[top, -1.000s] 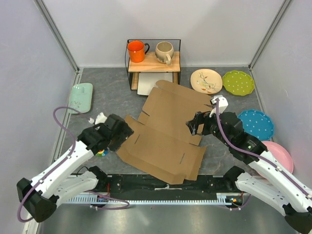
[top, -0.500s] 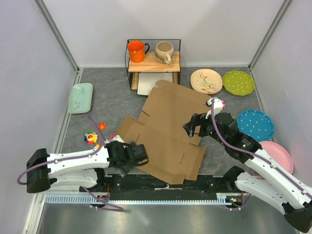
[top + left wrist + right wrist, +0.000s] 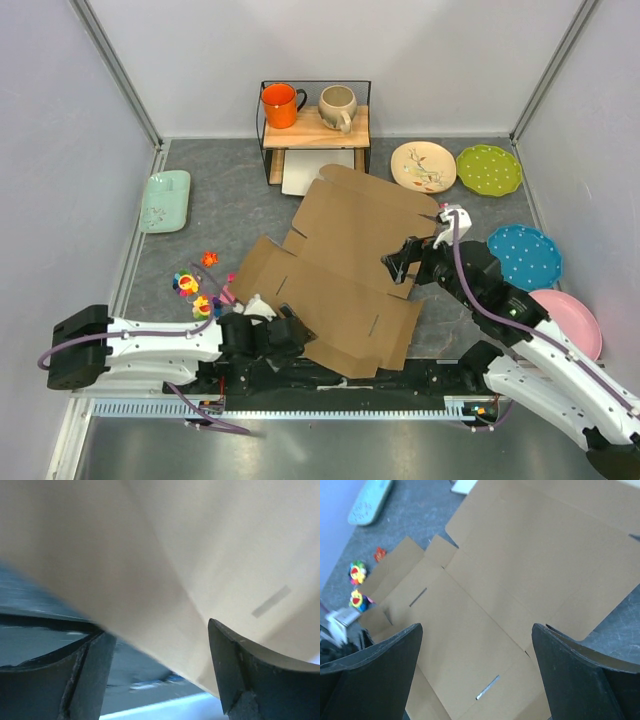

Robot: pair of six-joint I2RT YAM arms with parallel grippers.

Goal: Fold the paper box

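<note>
Top external view: the paper box (image 3: 340, 265) is an unfolded brown cardboard sheet with flaps and slits, lying skewed in the middle of the grey table (image 3: 225, 200). Its far corner is just beside the white tray (image 3: 300, 178) under the wire rack (image 3: 264, 130), and its near edge reaches the dark strip at the arms' bases. The left gripper (image 3: 288, 334) lies low at the sheet's near-left edge. In the left wrist view its two fingers (image 3: 85, 675) stand apart, and blurred cardboard with one slit (image 3: 270, 601) fills the frame above them, its edge crossing the gap. Whether either finger touches the board I cannot tell. The right gripper (image 3: 398, 265) hovers over the sheet's right side, near a notch in its edge. The right wrist view shows that pincer spread wide with nothing between the jaws and the flat cardboard below. An orange mug (image 3: 280, 104) and a beige mug (image 3: 337, 106) stand on the rack's wooden shelf. To the right of the sheet lie a cream plate (image 3: 423, 166), a green plate (image 3: 489, 170), a blue plate (image 3: 526, 255) and a pink plate (image 3: 575, 322). At far left lies a mint tray (image 3: 165, 200), and small coloured toys (image 3: 195, 290) are scattered just left of the sheet.
</note>
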